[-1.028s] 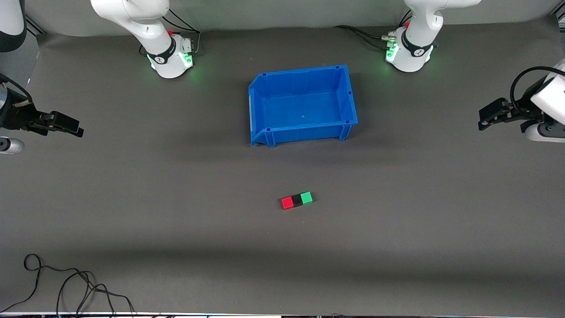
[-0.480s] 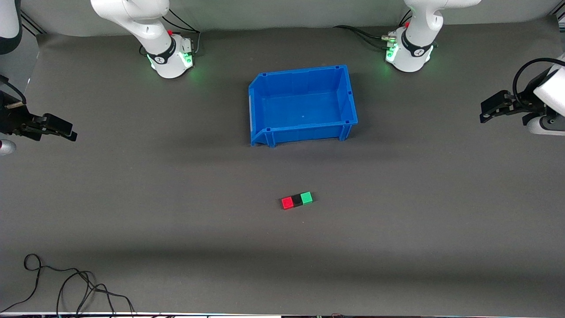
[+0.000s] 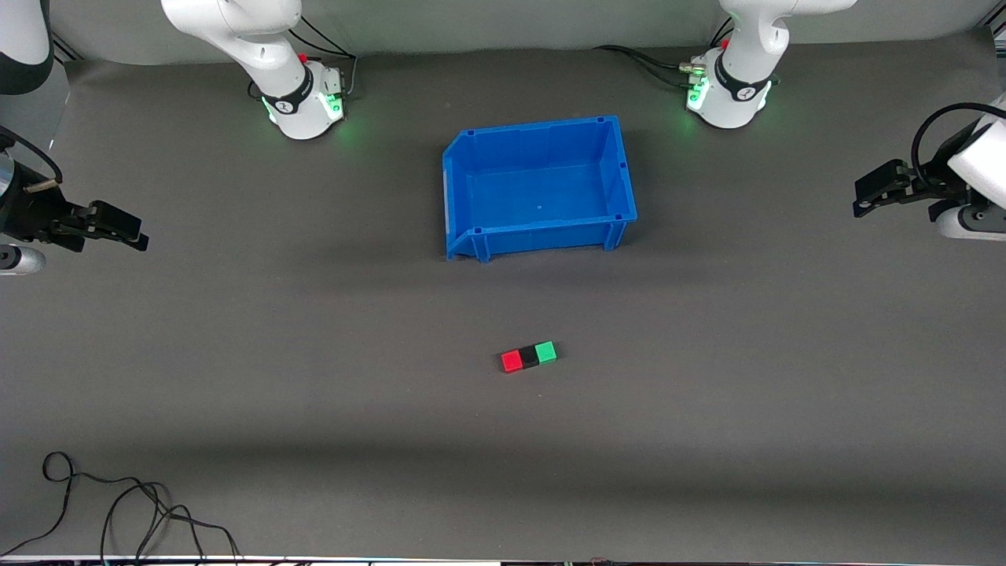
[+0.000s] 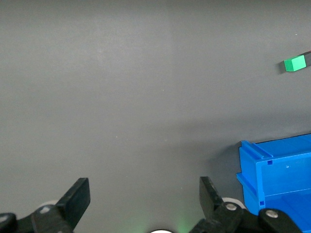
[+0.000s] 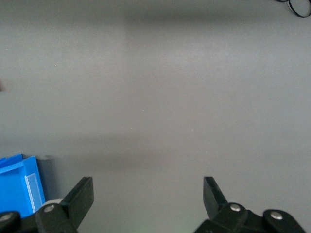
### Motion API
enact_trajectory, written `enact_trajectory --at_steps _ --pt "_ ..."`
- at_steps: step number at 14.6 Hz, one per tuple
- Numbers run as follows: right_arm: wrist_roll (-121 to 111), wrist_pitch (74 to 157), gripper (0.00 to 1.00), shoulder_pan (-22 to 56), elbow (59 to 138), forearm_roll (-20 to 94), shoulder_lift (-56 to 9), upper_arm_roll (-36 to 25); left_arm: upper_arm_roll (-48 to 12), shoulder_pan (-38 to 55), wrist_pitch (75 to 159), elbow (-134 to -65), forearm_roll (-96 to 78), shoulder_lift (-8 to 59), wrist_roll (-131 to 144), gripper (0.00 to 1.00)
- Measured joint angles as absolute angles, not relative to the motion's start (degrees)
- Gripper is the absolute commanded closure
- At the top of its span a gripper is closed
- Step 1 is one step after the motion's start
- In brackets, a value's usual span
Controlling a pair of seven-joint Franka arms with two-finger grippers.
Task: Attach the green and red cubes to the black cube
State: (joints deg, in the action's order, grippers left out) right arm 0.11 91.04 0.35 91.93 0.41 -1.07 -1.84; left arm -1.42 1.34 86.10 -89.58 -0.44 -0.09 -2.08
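Observation:
A red cube (image 3: 512, 361), the black cube (image 3: 529, 357) and a green cube (image 3: 545, 352) lie on the grey mat in one row, side against side, with the black one in the middle. The row is nearer to the front camera than the blue bin. My left gripper (image 3: 864, 200) is open and empty over the mat at the left arm's end of the table. Its wrist view shows the open gripper (image 4: 145, 194) and the green cube (image 4: 295, 63) far off. My right gripper (image 3: 130, 233) is open and empty over the right arm's end; its wrist view shows it open (image 5: 148, 194) over bare mat.
An empty blue bin (image 3: 542, 234) stands mid-table between the cubes and the arm bases; it also shows in the left wrist view (image 4: 277, 170) and the right wrist view (image 5: 19, 187). A loose black cable (image 3: 118, 511) lies at the front corner at the right arm's end.
The right gripper drew back toward its end of the table, then came in again a little. The left gripper shifted slightly. The cubes have not moved.

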Motion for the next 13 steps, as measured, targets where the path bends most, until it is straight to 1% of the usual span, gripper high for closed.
enact_trajectory --at_steps 13 --pt "0.1 91.2 0.0 0.4 92.2 0.4 -2.1 -1.7 -1.5 1.3 86.1 -89.6 -0.4 -0.1 -2.1 0.0"
